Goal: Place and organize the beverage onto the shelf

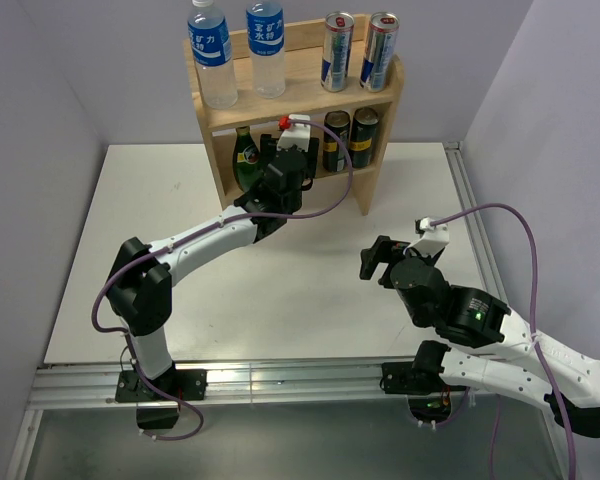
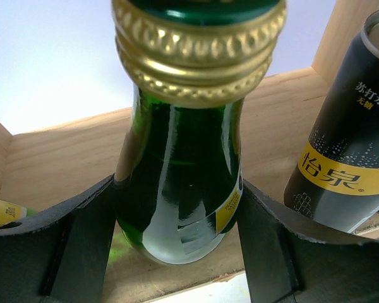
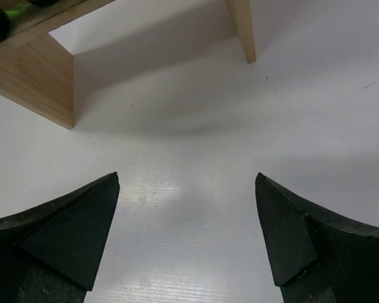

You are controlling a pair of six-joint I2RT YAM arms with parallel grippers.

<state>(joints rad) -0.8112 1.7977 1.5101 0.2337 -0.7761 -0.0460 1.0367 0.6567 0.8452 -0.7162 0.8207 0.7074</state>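
Note:
The light-wood shelf (image 1: 385,130) stands at the back of the table. My left gripper (image 1: 280,175) reaches into its lower tier and is shut on a green glass bottle (image 2: 183,177) with a gold cap, one finger pressed against each side of its body. In the top view the gripper hides this bottle. The bottle's base is at the lower board (image 2: 63,164); I cannot tell whether it rests on it. My right gripper (image 1: 378,258) hangs open over the white table (image 3: 189,126), with nothing between its fingers.
Two water bottles (image 1: 212,55) and two silver cans (image 1: 336,52) stand on the top board. Below, another green bottle (image 1: 245,158) stands left of the gripper and two black cans (image 1: 337,140) stand right of it, the nearer black can (image 2: 350,151) close to my right finger.

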